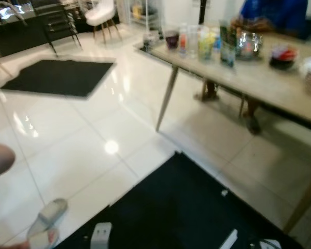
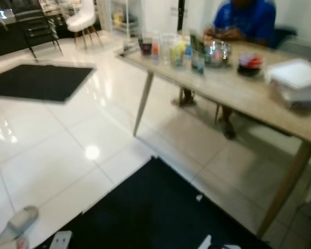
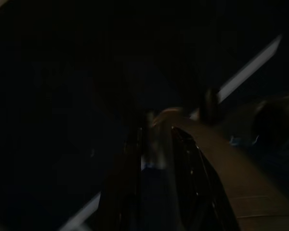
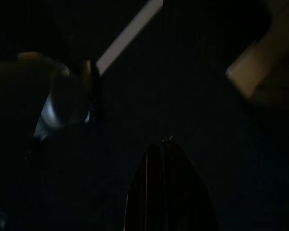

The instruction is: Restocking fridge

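Note:
A long light wooden table (image 1: 259, 78) stands ahead on the right. A cluster of bottles and jars (image 1: 202, 41) stands at its far left end, beside a dark cup (image 1: 171, 39), a shiny bowl (image 1: 249, 44) and a black bowl with red contents (image 1: 283, 56). A white stack of containers (image 2: 295, 80) lies further right. Both eye views are blurred. In the very dark left wrist view my left gripper (image 3: 156, 144) hangs over a dark floor. My right gripper (image 4: 166, 144) is shut with nothing in it and hangs just as dark.
A person in a blue top (image 2: 246, 18) sits behind the table. A black mat (image 1: 186, 207) lies just ahead, with a second black rug (image 1: 57, 77) at far left. A grey slipper (image 1: 47, 218) lies on the glossy white tiles. A white chair (image 1: 101, 15) stands at the back.

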